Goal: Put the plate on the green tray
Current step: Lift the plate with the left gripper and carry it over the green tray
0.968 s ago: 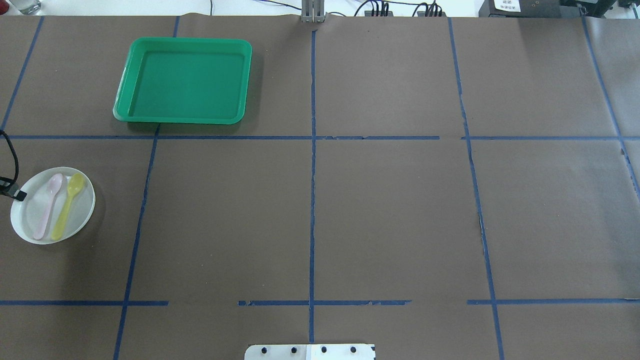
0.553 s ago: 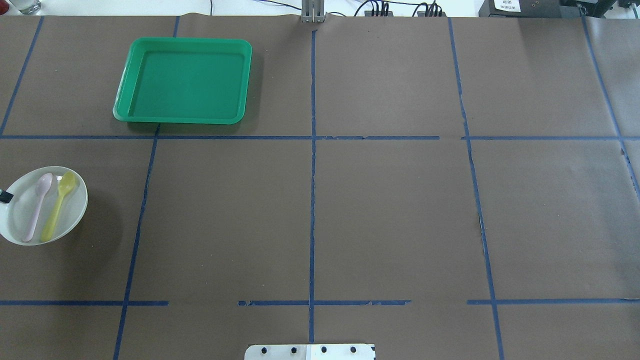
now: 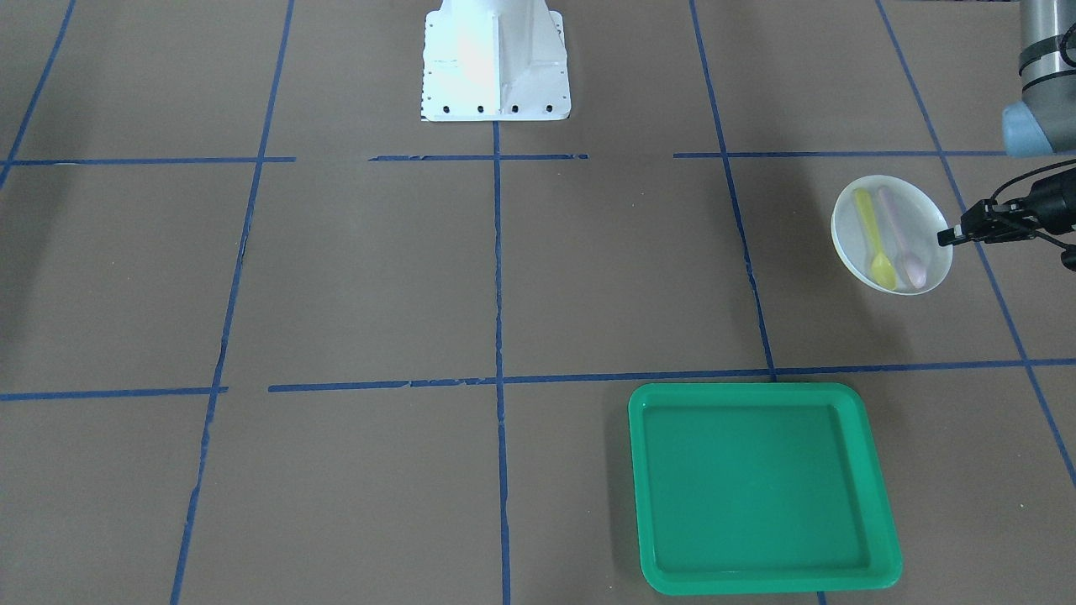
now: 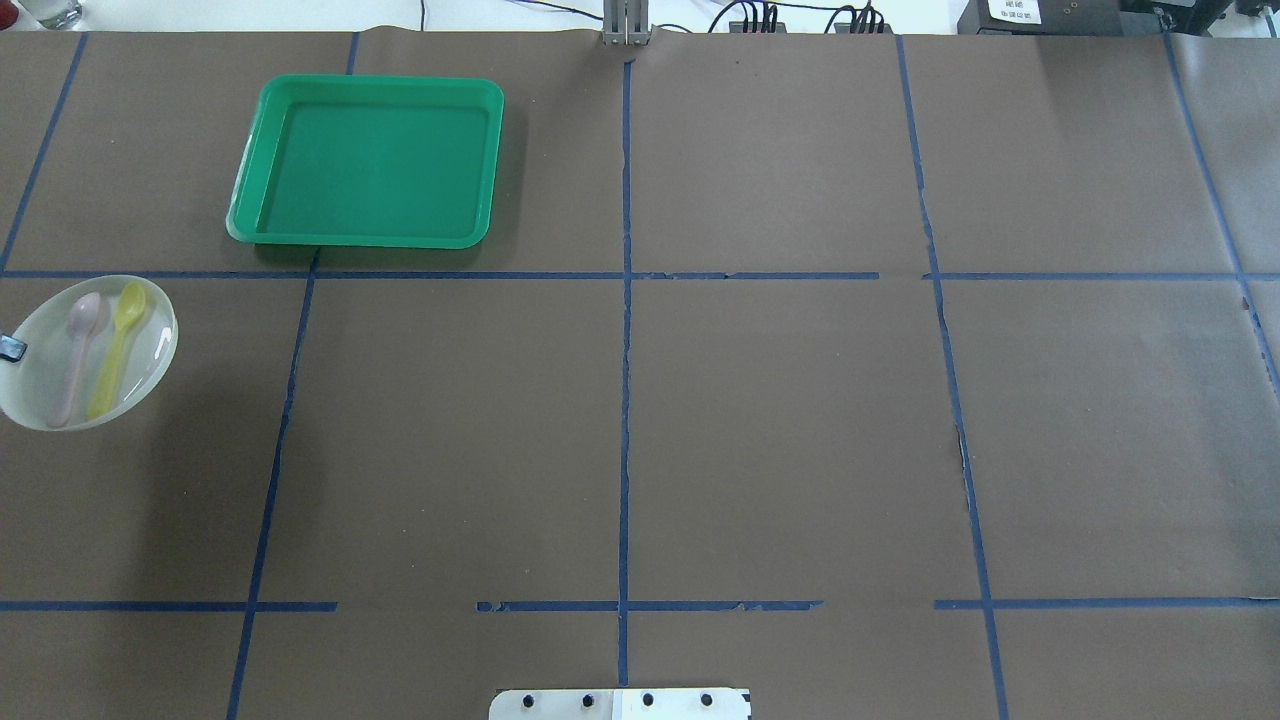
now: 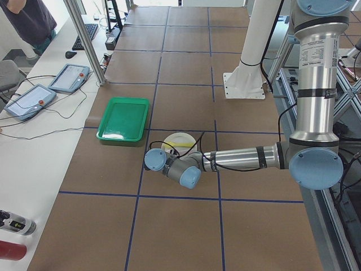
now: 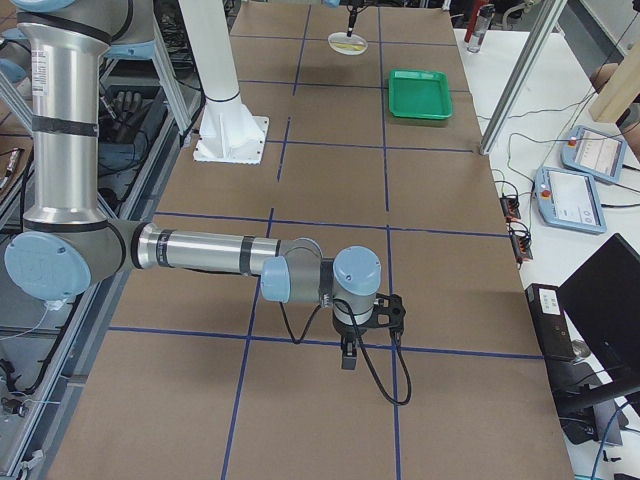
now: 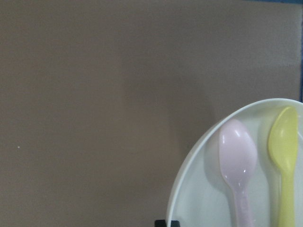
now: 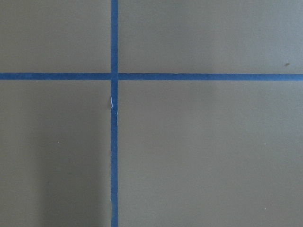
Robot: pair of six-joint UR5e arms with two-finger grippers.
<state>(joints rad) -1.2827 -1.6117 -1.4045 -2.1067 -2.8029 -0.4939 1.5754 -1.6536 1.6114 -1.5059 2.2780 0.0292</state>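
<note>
The white plate [image 4: 150, 345] is near the table's left edge and is tilted a little, and its shadow falls to one side on the brown paper. It carries a pink spoon [image 4: 78, 345] and a yellow spoon [image 4: 118, 345]. My left gripper [image 3: 950, 238] is shut on the plate's [image 3: 849, 231] outer rim. The left wrist view shows the plate [image 7: 199, 189] with both spoon bowls. The green tray [image 4: 370, 160] lies empty farther from me and to the right of the plate; it also shows in the front view [image 3: 761, 487]. My right gripper [image 6: 347, 355] hangs low over the table's far right; I cannot tell its state.
The white robot base [image 3: 496, 59] stands at the middle of my table edge. Blue tape lines cross the brown paper. Teach pendants [image 5: 67, 77] and cables lie on the white bench beyond the tray, where a person stands.
The plate with both spoons has moved away from me, toward the tray's row, and slightly left, held by the left gripper. The tray has not moved.
</note>
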